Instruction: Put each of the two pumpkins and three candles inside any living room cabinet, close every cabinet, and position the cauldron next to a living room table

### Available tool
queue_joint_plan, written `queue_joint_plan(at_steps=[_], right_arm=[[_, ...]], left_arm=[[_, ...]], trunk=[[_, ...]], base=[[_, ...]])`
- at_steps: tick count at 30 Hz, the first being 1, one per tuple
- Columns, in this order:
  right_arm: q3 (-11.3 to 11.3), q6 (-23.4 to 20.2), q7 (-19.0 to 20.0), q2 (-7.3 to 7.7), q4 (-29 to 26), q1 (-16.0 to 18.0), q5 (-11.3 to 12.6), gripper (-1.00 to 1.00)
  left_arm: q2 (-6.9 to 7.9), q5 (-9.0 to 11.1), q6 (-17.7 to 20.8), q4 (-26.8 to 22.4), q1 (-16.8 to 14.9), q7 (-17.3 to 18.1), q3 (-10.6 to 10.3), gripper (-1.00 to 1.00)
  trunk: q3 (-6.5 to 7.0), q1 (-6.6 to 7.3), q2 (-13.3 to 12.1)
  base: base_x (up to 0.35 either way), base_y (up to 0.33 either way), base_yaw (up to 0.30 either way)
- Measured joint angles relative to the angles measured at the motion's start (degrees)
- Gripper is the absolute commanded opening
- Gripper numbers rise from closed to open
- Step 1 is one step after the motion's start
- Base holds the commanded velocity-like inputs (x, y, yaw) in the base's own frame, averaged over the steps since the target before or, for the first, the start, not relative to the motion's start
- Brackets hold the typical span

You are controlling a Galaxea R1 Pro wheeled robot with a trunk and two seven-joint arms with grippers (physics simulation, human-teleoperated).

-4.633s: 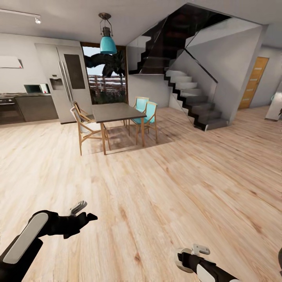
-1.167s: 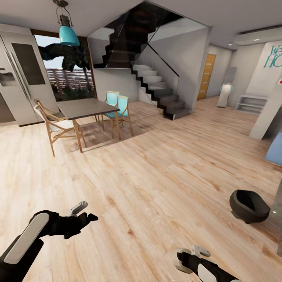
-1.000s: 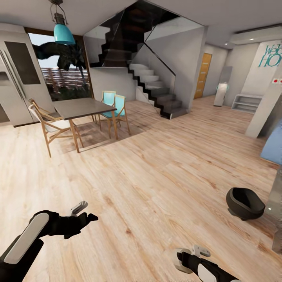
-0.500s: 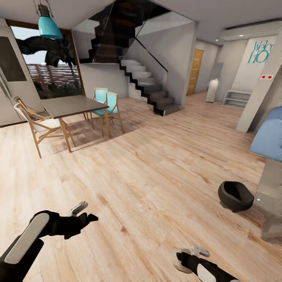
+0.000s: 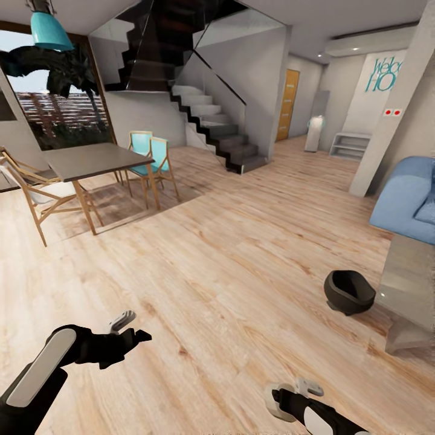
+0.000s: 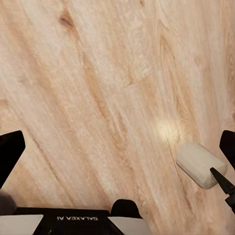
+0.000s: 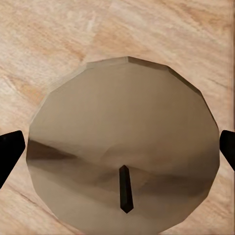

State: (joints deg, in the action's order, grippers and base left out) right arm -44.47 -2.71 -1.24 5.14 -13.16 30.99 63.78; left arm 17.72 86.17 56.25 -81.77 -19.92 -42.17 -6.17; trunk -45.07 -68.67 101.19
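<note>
Pale wooden floor [image 5: 229, 266] spreads wide; the grey tabletop [image 5: 411, 284] sits at far right, the black cauldron [image 5: 348, 291] just beside it (on the floor). Left claw [image 5: 130, 326] hangs spread apart, holding nothing; right claw holds a candle.

— What is seen of the task's things?
— A dark, round cauldron [image 5: 349, 292] is seen upright on the wooden floor, its open mouth turned upward.
— And where is it placed?
— It is set just beside the table [image 5: 411, 290], whose glossy grey end and slanted leg are seen at the right edge.
</note>
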Motion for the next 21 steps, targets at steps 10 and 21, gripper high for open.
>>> queue_joint_plan(at_steps=[10, 21], right_arm=[[0.0, 0.0, 0.0, 0.00, 0.0, 0.0, 0.0, -1.00], [0.0, 0.0, 0.0, 0.06, 0.0, 0.0, 0.0, -1.00]], left_arm=[[-0.01, 0.0, 0.0, 0.0, 0.0, 0.0, 0.0, 1.00], [-0.01, -0.1, 0.0, 0.0, 0.0, 0.0, 0.0, 1.00]], trunk=[[-0.86, 0.00, 0.0], [-1.80, 0.00, 0.0]], base=[[0.000, 0.000, -0.139], [0.000, -0.001, -0.139]])
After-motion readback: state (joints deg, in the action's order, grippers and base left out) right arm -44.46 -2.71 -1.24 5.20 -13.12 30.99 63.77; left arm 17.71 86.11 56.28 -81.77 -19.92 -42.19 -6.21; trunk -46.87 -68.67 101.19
